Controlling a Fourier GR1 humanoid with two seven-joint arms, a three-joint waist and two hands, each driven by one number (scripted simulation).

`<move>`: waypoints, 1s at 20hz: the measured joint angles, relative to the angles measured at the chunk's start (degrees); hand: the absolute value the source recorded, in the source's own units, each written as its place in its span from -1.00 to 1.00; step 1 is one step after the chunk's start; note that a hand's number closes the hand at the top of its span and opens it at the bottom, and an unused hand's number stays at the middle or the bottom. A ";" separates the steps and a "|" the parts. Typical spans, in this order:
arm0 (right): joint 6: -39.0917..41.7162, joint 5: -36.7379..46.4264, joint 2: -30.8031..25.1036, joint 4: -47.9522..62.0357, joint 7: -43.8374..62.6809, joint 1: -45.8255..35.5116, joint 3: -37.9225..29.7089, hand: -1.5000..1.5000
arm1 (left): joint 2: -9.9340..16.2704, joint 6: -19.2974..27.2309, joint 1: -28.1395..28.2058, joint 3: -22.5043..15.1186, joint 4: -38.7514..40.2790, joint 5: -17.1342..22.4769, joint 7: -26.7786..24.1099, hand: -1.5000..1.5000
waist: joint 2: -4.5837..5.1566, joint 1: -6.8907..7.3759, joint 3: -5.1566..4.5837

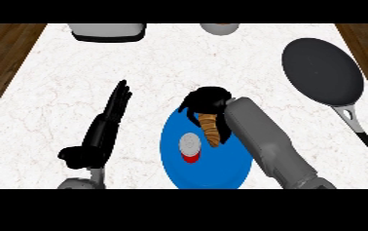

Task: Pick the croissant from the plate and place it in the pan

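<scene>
the right robot hand (207, 98) is curled down over the far end of the croissant (211, 127), fingers clamped round it; the croissant lies on the blue plate (173, 169) near the table's front edge, beside a small red and grey can (191, 147); the left robot hand (108, 123) rests open on the table, fingers straight, toward the left edge; the pan (321, 71) sits well apart at the right edge, handle pointing to the front; to do this step well, i judge the hand should lift straight up, clearing the can and plate rim, before swinging right toward the pan; a grey appliance (108, 31) and a bowl (219, 28) sit at the back edge.
</scene>
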 measured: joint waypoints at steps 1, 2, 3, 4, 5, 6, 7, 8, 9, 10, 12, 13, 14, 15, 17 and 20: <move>-0.84 -0.21 0.17 0.40 0.11 -0.23 -0.12 1.00 | 0.04 -0.32 -0.07 0.15 0.09 0.14 -0.01 0.00 | 0.02 0.09 -0.01; -2.23 -0.29 0.33 1.04 -0.35 -0.33 -0.64 1.00 | 0.34 -0.64 -0.10 0.59 0.03 0.39 0.04 0.00 | 0.03 0.15 -0.03; -3.28 -0.19 0.43 1.92 -0.96 -0.74 -1.28 1.00 | 0.57 -0.92 -0.60 0.90 -0.55 0.72 1.16 0.00 | 0.05 0.18 -0.03; -4.35 -0.20 0.27 1.41 -1.56 -0.26 -1.73 1.00 | 0.60 -0.82 -0.21 0.87 -1.34 0.66 1.78 0.00 | 0.02 0.08 -0.03; -5.20 -0.46 0.23 1.67 -1.98 -0.59 -2.63 1.00 | 0.56 -0.98 0.25 0.87 -1.26 0.65 1.26 0.00 | 0.09 0.08 -0.03; -6.22 -0.83 0.37 1.86 -2.02 -0.67 -3.56 1.00 | 0.79 -1.30 0.64 1.06 -1.57 0.88 1.21 0.00 | 0.14 0.07 -0.04; -6.90 -1.49 -0.13 1.92 -2.63 -0.79 -4.71 1.00 | 1.08 -1.47 0.95 1.24 -2.06 0.96 1.40 0.00 | 0.21 0.07 -0.03; -7.91 -1.85 -0.24 1.07 -2.68 -0.19 -5.34 1.00 | 0.73 -1.26 0.59 1.34 -1.16 0.80 0.96 0.00 | 0.23 -0.20 -0.05; -8.70 -2.69 -0.30 0.84 -0.93 -0.26 -6.82 1.00 | 0.58 -1.12 0.59 1.23 -0.93 0.57 0.72 0.00 | 0.29 -0.37 -0.05; -9.68 -3.62 -0.48 0.70 1.94 0.04 -8.53 1.00 | 0.56 -1.09 0.71 1.34 -0.79 0.62 0.62 0.00 | 0.24 -0.79 -0.03; -11.70 -5.56 -1.56 0.73 9.25 0.40 -12.46 1.00 | 0.48 -0.37 0.90 1.72 -0.85 0.36 0.64 0.00 | -0.05 -1.98 -0.01; -13.03 -6.46 -2.27 1.04 13.37 0.71 -14.50 1.00 | 0.45 -0.15 0.91 1.87 -0.93 0.35 0.84 0.00 | -0.15 -2.61 0.00; -14.41 -7.42 -3.30 1.35 17.56 0.93 -16.68 1.00 | 0.50 0.03 1.23 2.08 -0.93 0.35 0.84 0.00 | -0.26 -3.23 -0.01; -15.99 -8.22 -4.09 1.41 21.70 1.13 -18.62 1.00 | 0.64 0.11 1.41 2.34 -1.05 0.43 0.93 0.00 | -0.44 -3.77 -0.03; -20.42 -8.88 -5.18 0.60 29.56 1.14 -21.49 1.00 | 0.84 0.27 1.65 2.74 -1.22 0.50 0.98 0.00 | -0.71 -4.31 -0.06; -27.44 -8.71 -5.38 -2.48 39.86 0.45 -24.09 1.00 | 0.84 0.27 2.16 2.67 -1.10 0.41 0.75 0.00 | -0.91 -4.44 -0.08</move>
